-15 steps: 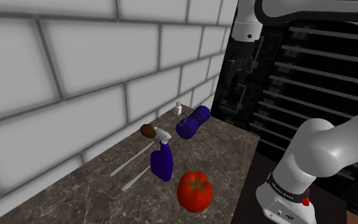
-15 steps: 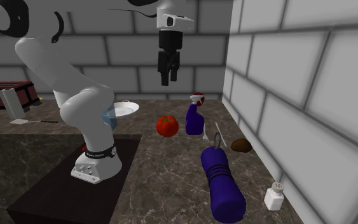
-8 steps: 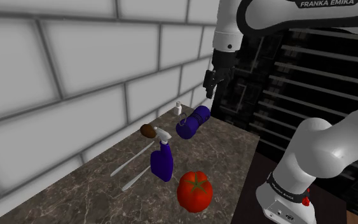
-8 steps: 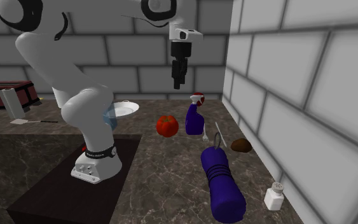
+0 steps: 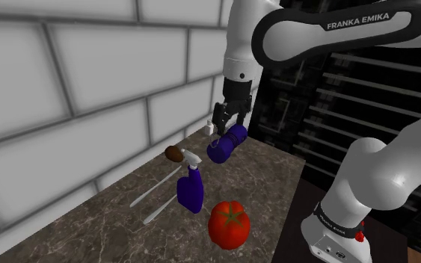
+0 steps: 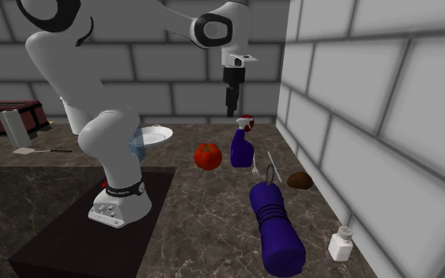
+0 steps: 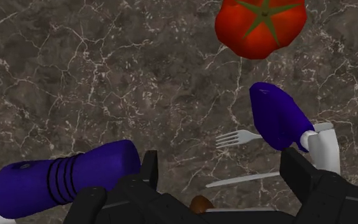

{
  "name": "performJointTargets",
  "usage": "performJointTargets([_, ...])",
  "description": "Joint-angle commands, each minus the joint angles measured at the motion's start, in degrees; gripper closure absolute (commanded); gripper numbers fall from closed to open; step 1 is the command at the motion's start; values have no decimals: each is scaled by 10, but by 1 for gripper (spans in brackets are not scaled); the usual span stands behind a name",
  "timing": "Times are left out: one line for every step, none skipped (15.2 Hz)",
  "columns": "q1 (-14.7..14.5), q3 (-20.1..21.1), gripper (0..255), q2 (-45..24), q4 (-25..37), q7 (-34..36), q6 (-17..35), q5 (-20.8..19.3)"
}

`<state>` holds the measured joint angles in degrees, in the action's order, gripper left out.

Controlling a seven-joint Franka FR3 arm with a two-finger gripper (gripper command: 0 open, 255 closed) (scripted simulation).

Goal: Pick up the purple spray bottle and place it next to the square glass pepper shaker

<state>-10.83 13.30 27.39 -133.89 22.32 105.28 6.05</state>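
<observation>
Dark marbled bench [image 5: 89,231] by a tiled wall: the tool [image 5: 226,121] hangs released and empty above it; the purple spray bottle [image 5: 191,188] stands upright near the tomato [image 5: 229,223], white shaker [image 5: 210,128] far beyond.

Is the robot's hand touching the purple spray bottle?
Apart. In the shoulder view the gripper hangs high, well off from the spray bottle, with counter showing between them.
</observation>
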Motion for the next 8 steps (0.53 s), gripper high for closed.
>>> performJointTargets([-8,17,0,-29,12,15,21,7])
performJointTargets([-12,26,0,-43,17,23,31,10])
performJointTargets([-15,34,0,-57,22,31,42,12])
performJointTargets([-19,43,0,-72,28,38,52,13])
performJointTargets([-22,51,0,-87,35,46,62,14])
performJointTargets([-26,60,0,-102,42,54,71,14])
performJointTargets([-29,68,0,-118,50,63,81,14])
performJointTargets([-32,76,0,-134,59,71,90,12])
